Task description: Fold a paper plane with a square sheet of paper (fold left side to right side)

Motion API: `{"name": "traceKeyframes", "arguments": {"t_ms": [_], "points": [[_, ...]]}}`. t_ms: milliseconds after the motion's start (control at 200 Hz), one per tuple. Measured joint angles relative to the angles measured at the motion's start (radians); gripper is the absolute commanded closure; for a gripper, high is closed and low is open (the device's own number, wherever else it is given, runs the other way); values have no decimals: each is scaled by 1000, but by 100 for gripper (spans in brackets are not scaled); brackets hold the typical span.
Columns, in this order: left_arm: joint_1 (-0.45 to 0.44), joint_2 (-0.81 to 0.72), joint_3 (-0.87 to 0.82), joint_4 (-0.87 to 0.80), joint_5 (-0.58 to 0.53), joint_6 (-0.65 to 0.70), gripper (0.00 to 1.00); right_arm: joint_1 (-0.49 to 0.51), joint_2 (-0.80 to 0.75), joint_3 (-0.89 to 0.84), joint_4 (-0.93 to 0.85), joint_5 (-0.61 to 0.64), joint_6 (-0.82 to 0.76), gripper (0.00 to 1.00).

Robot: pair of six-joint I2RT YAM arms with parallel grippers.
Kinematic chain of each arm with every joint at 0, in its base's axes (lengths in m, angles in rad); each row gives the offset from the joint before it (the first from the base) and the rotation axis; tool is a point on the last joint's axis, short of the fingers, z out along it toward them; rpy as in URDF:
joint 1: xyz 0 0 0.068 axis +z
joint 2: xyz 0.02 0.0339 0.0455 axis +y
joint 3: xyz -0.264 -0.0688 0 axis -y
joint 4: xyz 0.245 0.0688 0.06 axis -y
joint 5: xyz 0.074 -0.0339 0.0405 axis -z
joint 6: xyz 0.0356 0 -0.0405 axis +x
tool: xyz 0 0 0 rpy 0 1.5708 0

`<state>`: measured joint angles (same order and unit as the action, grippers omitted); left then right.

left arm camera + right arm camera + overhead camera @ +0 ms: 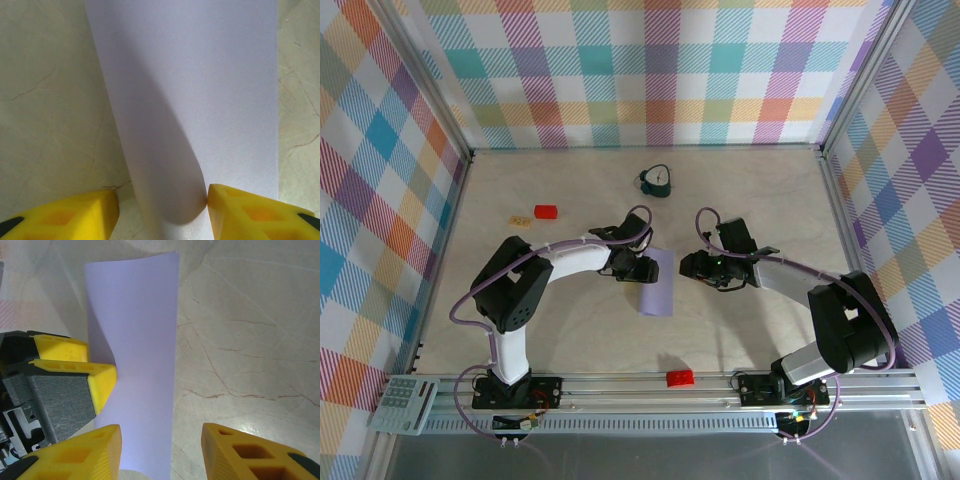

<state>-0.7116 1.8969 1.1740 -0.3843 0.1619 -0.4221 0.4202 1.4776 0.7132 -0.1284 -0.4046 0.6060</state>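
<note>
Two grippers work at the middle of the table [570, 330]. Of these, the left gripper [162, 212] stands about half open, its yellow fingers [80, 215] set either side of the rounded bend in the square sheet of paper [210, 90]. One finger touches the curl, seemingly to steady the bend while the left half lies over the right. Opposite it, the right gripper [160, 452] is also part open and grips nothing, its jaws off to the right of the sheet, clear of the paper. Between both arms the sheet lies doubled over, not yet creased flat.
</note>
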Motion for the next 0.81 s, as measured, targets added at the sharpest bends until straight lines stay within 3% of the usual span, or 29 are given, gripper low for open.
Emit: {"name": "traceKeyframes", "arguments": {"t_ms": [420,525,805], "points": [[-3,4,6,-7,-7,0,46,21,7,0,22,-16,10,55],[-3,4,6,-7,-7,0,46,36,37,0,41,-35,19,60],[-4,4,6,-7,-11,0,46,81,169,31,109,-91,62,86]]}}
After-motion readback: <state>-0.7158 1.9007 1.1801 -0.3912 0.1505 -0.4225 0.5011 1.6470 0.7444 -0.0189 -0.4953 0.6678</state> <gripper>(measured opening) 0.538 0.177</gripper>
